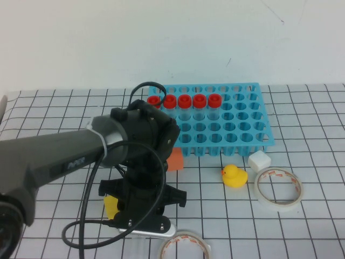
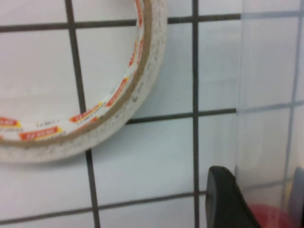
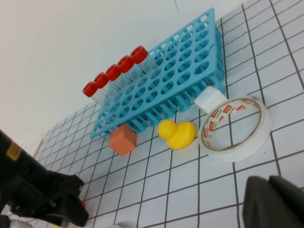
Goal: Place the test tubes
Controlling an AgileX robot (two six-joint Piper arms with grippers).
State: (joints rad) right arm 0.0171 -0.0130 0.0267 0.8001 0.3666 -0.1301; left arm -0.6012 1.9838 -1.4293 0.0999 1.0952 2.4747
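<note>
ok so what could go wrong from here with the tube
The left gripper, low at the near left, is shut on a test tube near its red cap, so the long clear body could swing or slip. A tape roll lies close beside it and may get nudged. The right gripper sits shut, near right.

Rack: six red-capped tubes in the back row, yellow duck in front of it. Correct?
Not six: the high view shows five red-capped tubes in the back row of the rack. Duck is in front. Left gripper grips another tube near the front of the table; right gripper, shut, sits off right.
</note>
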